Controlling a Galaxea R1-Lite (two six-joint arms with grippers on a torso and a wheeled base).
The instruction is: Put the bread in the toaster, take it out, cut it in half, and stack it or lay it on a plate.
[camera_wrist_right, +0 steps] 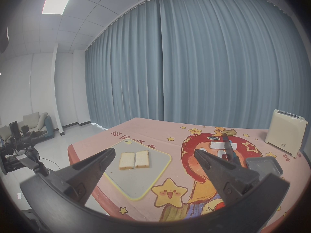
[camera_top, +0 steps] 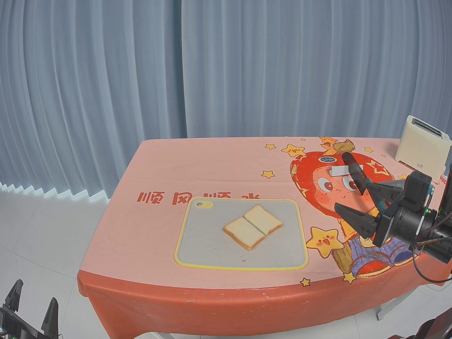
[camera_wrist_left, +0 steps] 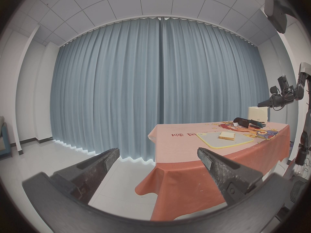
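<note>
Head view, far left first: the left pincer (camera_top: pixel 35 293) hangs low, off the front-left corner of the worktop (camera_top: pixel 188 165), spread apart and holding nothing. On to the yellow-rimmed cutting board (camera_top: pixel 202 246), where the bread (camera_top: pixel 245 232) lies in two halves, edges touching. Further right, the right pincer (camera_top: pixel 341 181) hovers over the cartoon print, wide open and empty. A cream toaster (camera_top: pixel 422 148) stands at the far right corner.
</note>
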